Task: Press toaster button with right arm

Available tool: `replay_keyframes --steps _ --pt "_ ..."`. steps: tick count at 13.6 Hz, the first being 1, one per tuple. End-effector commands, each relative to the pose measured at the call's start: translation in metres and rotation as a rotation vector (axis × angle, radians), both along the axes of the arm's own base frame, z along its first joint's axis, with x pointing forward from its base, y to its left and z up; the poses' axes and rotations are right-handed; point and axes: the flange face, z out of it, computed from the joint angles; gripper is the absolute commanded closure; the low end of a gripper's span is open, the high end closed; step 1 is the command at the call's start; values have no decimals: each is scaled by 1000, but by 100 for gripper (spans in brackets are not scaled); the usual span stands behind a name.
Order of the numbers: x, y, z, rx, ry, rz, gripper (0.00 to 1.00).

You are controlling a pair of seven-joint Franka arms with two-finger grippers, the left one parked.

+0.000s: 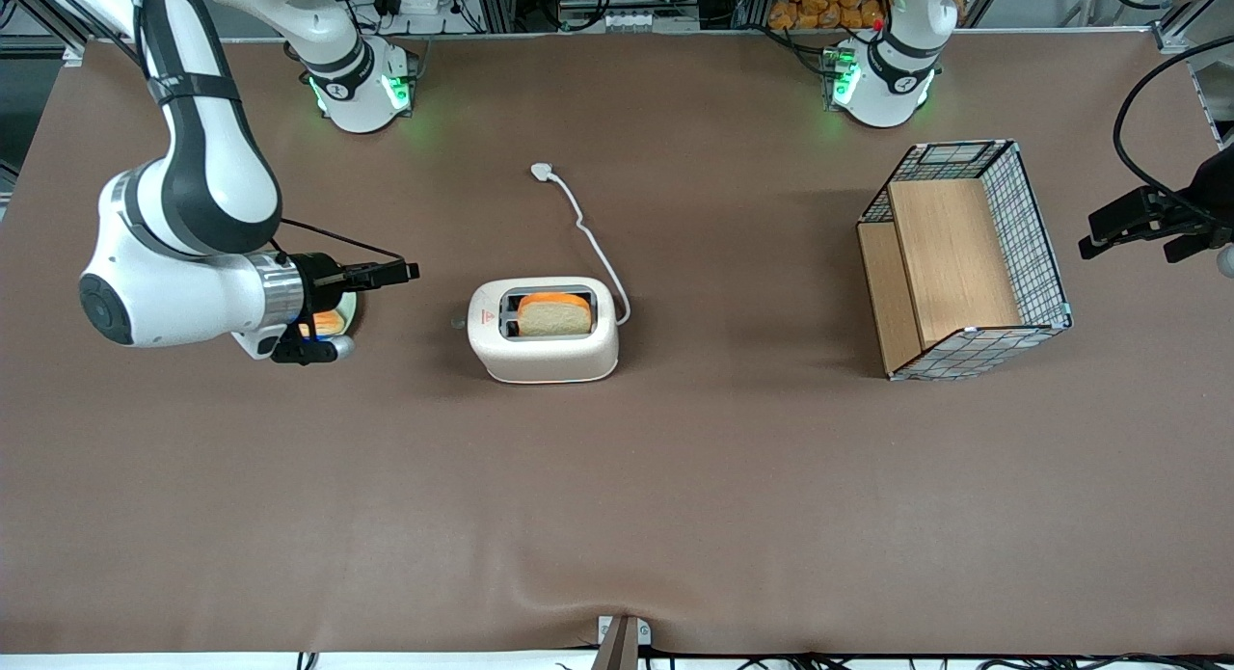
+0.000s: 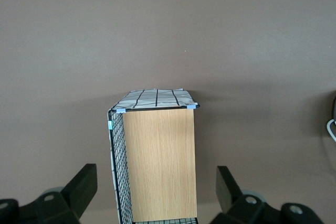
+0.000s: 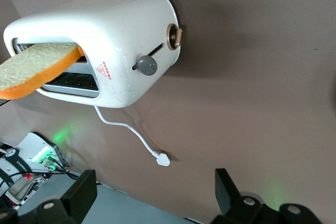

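1. The toaster (image 1: 543, 330) in the front view stands near the middle of the brown table (image 1: 617, 496), cream-white and rounded, with a slice of bread (image 1: 553, 315) standing up in one slot. Its red triangle mark (image 1: 487, 318) sits on top at the end facing the working arm. The button (image 1: 457, 322) shows only as a faint nub at that narrow end. The white cord (image 1: 596, 246) runs from the toaster's other end to a plug (image 1: 542, 172) lying farther from the camera. The right arm (image 1: 198, 207) reaches in high over the table, and its gripper (image 1: 410, 271) points at the toaster, higher than it and clearly apart from the button. The fingers are wide apart there. Under the wrist a small plate (image 1: 339, 315) with something orange on it is partly hidden. A wire basket (image 1: 967, 257) with wooden panels stands toward the parked arm's end.

2. The left wrist view shows only the basket (image 2: 157, 158) on bare table.

3. In the right wrist view the toaster (image 3: 105, 51) lies ahead with the round grey button (image 3: 147, 65) sticking out of its slot, untouched. A copper-ringed dial (image 3: 173, 37) sits beside it. The two black fingers (image 3: 227, 190) stand wide apart here, holding nothing.
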Motion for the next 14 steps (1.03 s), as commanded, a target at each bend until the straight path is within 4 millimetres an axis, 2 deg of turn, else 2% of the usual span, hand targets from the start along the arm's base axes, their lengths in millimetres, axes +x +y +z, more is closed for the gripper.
replay_keyframes --steps 1,2,3,5,6,7,9,14 --pt "-2 11 -5 13 8 -2 0" --pt "-3 17 -8 13 13 7 0" --pt "-4 23 -11 12 15 17 12" --pt "-3 31 -15 6 0 19 64" --pt "-5 36 -18 4 -10 21 86" --pt "-2 37 -19 0 -34 12 100" --pt "1 47 -18 -5 -77 14 100" --pt "5 78 -43 -28 -149 43 100"
